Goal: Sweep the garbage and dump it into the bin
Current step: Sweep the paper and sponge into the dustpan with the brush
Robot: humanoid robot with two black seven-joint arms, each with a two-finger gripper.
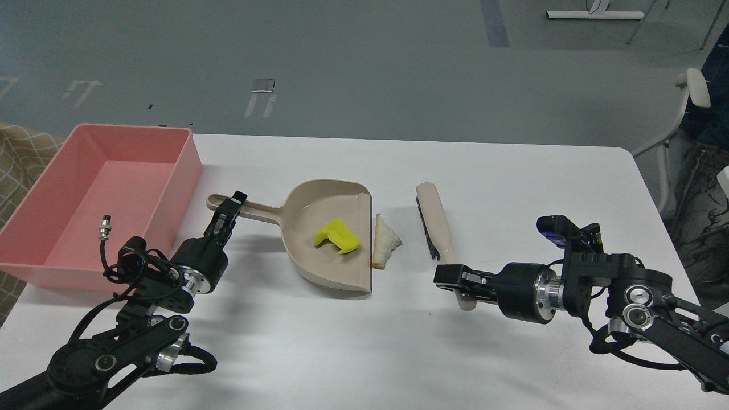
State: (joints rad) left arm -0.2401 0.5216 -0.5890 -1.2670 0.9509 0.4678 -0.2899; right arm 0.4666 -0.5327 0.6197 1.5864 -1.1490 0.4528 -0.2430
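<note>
Bread wedge [385,241] lengthwise along dustpan [336,273] lip

White table [512,188] bears pink bin [34,250], dustpan [342,273], brush [435,222], bread wedge [386,240] (beside dustpan lip).

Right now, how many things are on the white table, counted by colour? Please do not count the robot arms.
Pink: 1, the bin
Beige: 2, the dustpan and the brush
Yellow: 1, the foam chunk, inside the dustpan
White: 1, the bread wedge, at the dustpan's open edge
Total: 5
</note>
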